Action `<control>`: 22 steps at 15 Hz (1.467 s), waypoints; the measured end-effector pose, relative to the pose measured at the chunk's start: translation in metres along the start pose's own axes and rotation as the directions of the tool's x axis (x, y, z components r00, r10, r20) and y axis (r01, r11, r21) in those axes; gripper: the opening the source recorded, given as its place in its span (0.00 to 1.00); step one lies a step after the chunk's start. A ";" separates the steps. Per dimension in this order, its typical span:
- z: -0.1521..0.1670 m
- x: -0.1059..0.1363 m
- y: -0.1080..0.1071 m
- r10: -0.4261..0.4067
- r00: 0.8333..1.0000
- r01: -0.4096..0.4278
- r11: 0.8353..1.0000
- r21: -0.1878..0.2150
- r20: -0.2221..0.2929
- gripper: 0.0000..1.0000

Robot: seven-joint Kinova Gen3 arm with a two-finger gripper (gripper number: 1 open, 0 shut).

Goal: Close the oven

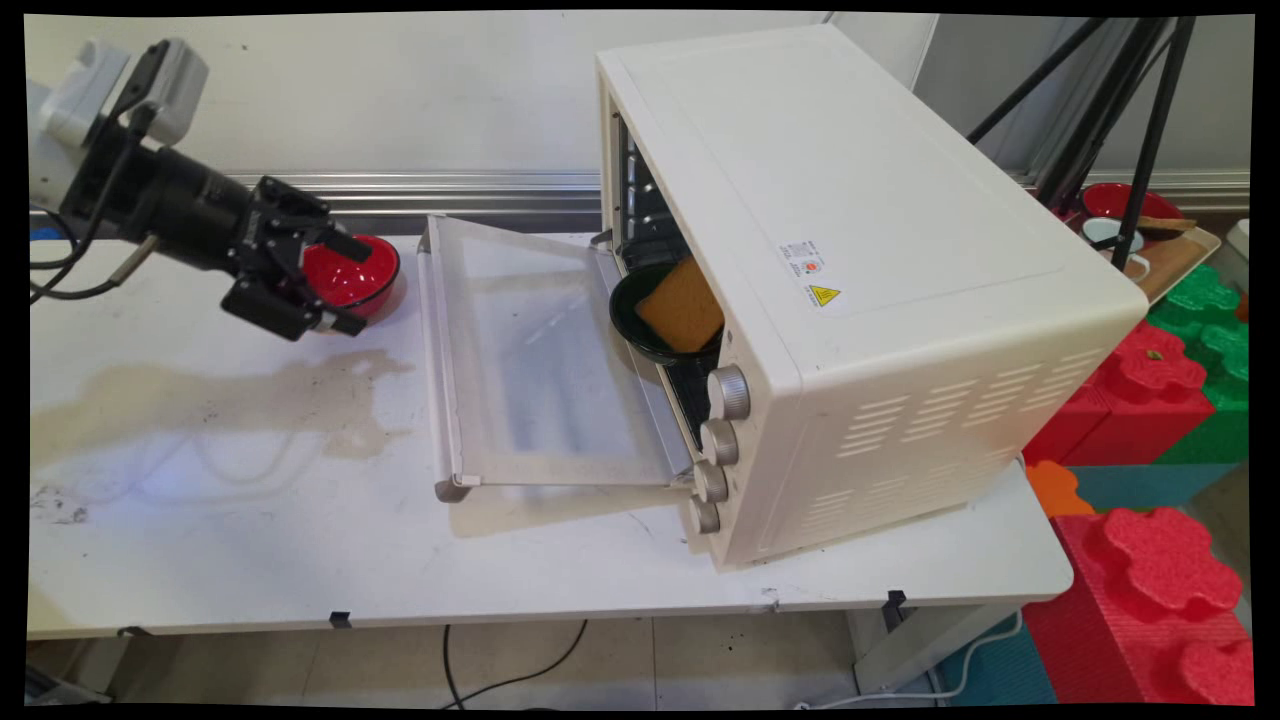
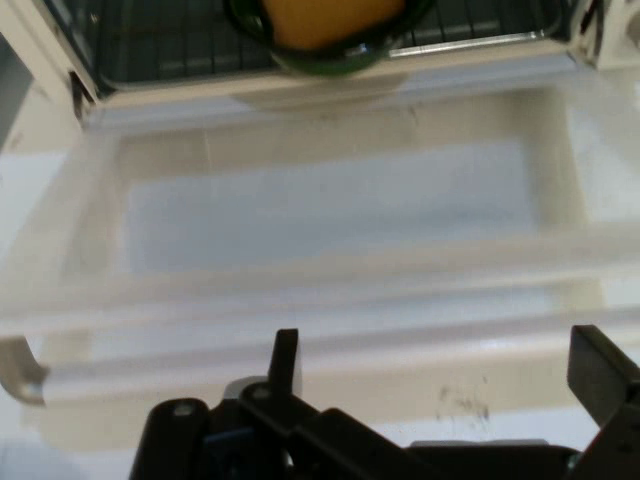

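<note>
White table (image 1: 300,540), stained at left. Cream toaster oven (image 1: 850,250), glass door (image 1: 530,350) lying open; inside, dark green bowl (image 1: 655,335) w/ 1 orange sponge (image 1: 683,303). Black 2-finger gripper (image 1: 345,283) w/ fingers spread, empty, beside glossy red bowl (image 1: 352,275), facing the door.

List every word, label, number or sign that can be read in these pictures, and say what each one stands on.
No word or number can be read here.
Yellow warning triangle sticker: a sign on top of the oven; its symbol is too small to make out.
White sticker with a red mark: beside it on the oven top, print too small to read.
Oven knobs: no markings legible.
Hand view: no text shows.
</note>
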 end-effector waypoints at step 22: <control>0.016 -0.049 0.015 0.017 0.993 -0.004 0.994 -0.105 0.120 0.00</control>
